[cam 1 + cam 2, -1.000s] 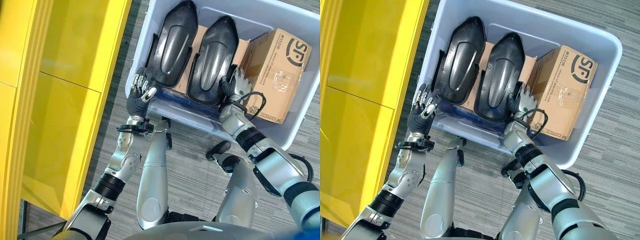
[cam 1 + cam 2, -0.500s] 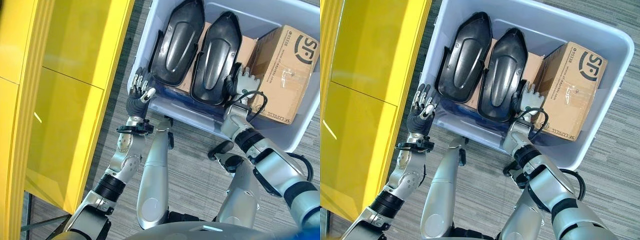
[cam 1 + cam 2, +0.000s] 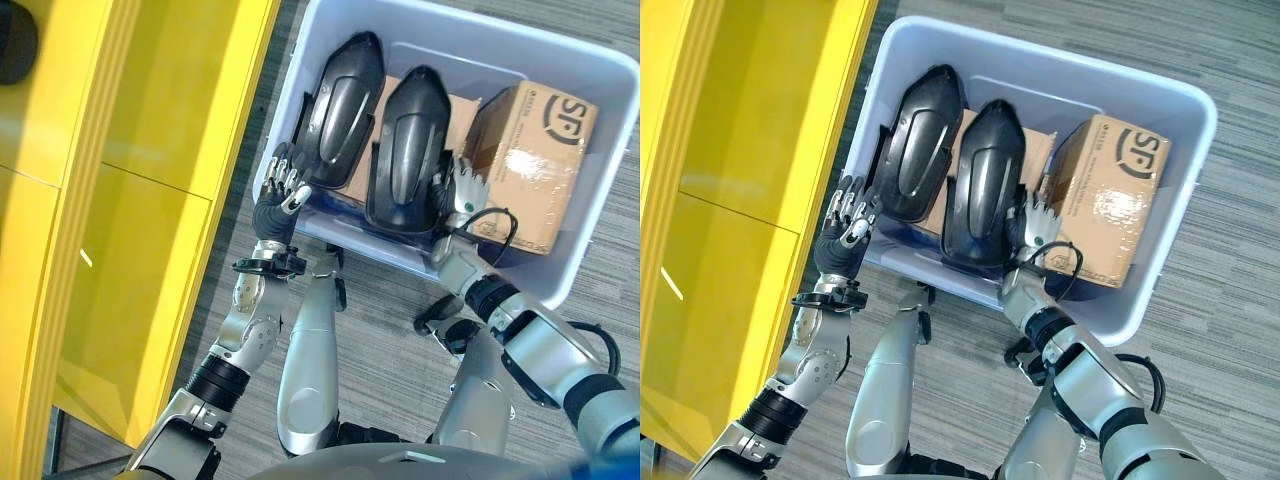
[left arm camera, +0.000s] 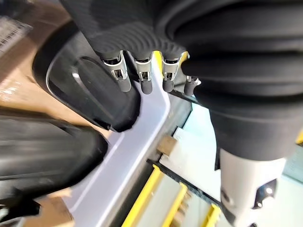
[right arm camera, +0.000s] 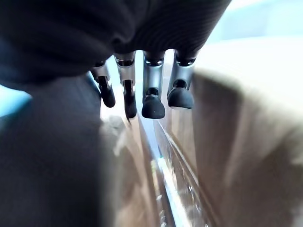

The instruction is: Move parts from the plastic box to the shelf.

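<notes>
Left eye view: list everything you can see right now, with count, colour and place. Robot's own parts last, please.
Plastic box: one, pale blue-white, on the floor ahead of the robot.
Black parts: two, glossy black moulded shells, side by side in the box's left half, lying on flat brown cardboard.
Cardboard carton: one, brown, taped, in the box's right half.
Shelf: one, yellow, to the robot's left of the box.
Floor: grey striped carpet.
Left hand: fingers relaxed, at the box's left rim beside the left part.
Right hand: fingers bent, between the right part and the carton.
</notes>
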Available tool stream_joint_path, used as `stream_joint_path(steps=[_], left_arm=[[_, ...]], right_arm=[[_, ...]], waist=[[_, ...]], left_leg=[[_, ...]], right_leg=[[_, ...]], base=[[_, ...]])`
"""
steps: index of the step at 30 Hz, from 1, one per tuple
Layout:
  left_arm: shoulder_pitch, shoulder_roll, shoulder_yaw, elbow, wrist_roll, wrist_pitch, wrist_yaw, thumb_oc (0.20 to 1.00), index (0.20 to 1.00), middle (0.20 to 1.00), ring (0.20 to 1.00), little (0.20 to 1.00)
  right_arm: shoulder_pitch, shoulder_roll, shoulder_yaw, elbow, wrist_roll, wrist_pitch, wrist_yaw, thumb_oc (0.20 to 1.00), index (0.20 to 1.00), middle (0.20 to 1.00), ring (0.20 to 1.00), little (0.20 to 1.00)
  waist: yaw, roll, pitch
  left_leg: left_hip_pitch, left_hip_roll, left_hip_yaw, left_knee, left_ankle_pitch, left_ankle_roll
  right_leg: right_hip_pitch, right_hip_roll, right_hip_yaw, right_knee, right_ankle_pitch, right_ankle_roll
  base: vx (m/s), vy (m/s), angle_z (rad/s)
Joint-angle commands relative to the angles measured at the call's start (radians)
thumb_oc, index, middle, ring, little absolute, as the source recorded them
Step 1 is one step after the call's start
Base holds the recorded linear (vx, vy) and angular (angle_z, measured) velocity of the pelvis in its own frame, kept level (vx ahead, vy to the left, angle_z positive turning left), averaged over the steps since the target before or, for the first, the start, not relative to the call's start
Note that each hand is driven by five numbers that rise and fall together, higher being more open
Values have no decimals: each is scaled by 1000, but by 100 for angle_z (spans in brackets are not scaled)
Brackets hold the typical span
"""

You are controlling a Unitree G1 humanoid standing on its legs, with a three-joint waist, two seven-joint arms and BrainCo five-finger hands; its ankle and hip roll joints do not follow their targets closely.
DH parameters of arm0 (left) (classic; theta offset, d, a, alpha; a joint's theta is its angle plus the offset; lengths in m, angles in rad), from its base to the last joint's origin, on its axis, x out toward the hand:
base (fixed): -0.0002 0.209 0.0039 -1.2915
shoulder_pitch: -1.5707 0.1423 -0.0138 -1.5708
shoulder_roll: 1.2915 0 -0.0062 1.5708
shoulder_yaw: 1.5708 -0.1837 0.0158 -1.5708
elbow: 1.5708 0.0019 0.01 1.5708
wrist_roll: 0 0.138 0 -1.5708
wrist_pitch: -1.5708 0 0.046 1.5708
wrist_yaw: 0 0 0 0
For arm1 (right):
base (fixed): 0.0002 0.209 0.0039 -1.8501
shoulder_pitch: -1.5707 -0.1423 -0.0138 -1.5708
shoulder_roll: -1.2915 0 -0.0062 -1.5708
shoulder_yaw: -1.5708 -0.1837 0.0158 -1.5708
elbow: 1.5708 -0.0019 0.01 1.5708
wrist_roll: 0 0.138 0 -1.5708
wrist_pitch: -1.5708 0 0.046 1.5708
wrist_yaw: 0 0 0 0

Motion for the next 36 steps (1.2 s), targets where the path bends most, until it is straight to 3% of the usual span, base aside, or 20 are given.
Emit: stream_joint_path(steps=[1,6,11,17,20,23,27,32,36], left_arm=[[-3,18,3,-61,-2,-55,-22,1000,1000,1000,1000,1000],[47,27,31,-73,-14,-51,-8,1000,1000,1000,1000,1000],[66,29,48,-70,-29,-49,-19,1000,1000,1000,1000,1000],[58,32,53,-61,-41,-24,-22,1000,1000,1000,1000,1000],[64,30,63,-62,-35,-6,-19,1000,1000,1000,1000,1000],[80,31,86,-82,-22,27,-9,1000,1000,1000,1000,1000],[110,34,120,-109,-7,58,4,1000,1000,1000,1000,1000],[172,37,166,-145,36,99,6,1000,1000,1000,1000,1000],[200,38,186,-153,83,114,8,1000,1000,1000,1000,1000]], right_arm=[[-10,-22,-87,-73,26,-152,-115,200,200,200,200,200],[27,-73,-187,-245,53,-208,-79,200,200,200,200,200],[69,-86,-237,-346,31,-180,-16,200,200,200,200,200],[77,-60,-263,-320,103,-179,55,200,200,200,200,200],[86,-45,-261,-322,196,-228,150,200,200,200,200,200],[122,-26,-266,-364,315,-306,324,200,200,200,200,200],[172,-14,-274,-432,435,-367,483,200,200,200,200,200],[256,12,-288,-540,575,-337,619,200,200,200,200,200],[308,40,-291,-587,632,-314,664,200,200,200,200,200]], waist=[[21,15,42],[-14,4,42],[-42,1,42],[-52,6,42],[-54,2,42],[-56,-5,42],[-56,-13,42],[-46,-25,6],[-40,-35,-26]], left_leg=[[87,-21,114,8,-126,5],[202,-9,129,-4,-130,-3],[292,-4,144,-9,-138,-2],[361,-6,141,-5,-152,6],[395,-8,142,-15,-152,6],[436,-12,142,-22,-155,7],[490,-18,147,-30,-162,11],[545,-28,157,-44,-174,18],[587,-41,179,-51,-190,29]], right_leg=[[45,-8,13,-32,98,117],[139,25,34,-86,100,110],[223,50,50,-131,99,101],[290,59,59,-145,95,88],[324,68,58,-168,97,83],[360,72,58,-181,97,79],[412,72,56,-196,95,80],[475,69,42,-232,100,89],[530,56,27,-289,131,100]], base=[[-3,-101,-22],[4,-46,-19],[34,-21,-25],[60,-29,-2],[55,-13,0],[77,27,1],[99,91,0],[119,161,6],[100,253,0]])
